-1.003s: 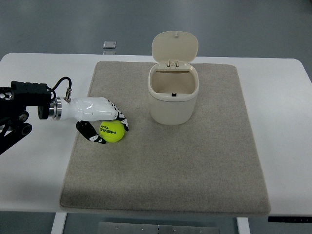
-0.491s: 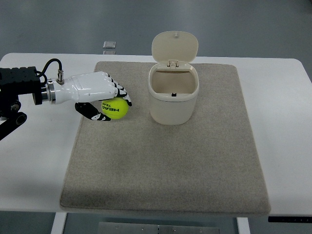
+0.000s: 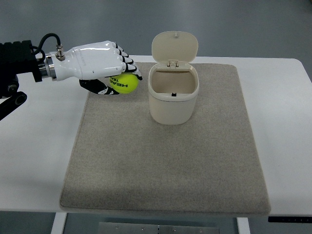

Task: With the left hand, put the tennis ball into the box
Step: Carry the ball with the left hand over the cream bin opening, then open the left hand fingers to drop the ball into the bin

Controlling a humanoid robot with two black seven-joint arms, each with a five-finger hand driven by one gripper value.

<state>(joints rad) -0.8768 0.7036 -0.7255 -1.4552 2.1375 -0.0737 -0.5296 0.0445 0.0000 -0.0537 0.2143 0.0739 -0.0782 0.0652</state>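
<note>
Clearance between the tennis ball [image 3: 125,83] and the box [image 3: 173,97] is the governing relation: the ball sits just to the left of the box rim, not yet over the opening. The left hand [image 3: 100,66] enters from the left edge with fingers [image 3: 127,63] wrapped over the top of the ball and the thumb beneath it, so the ball is enclosed and appears carried clear of the mat [image 3: 165,161]. The box stands upright near the mat's far edge, with its lid [image 3: 174,46] hinged back and the cavity exposed. From the hand, the opening lies directly to the right at roughly the same depth. The remaining travel is judged to be mainly a lateral shift rightward until the ball is centred above the cavity. The right hand is not visible.
</note>
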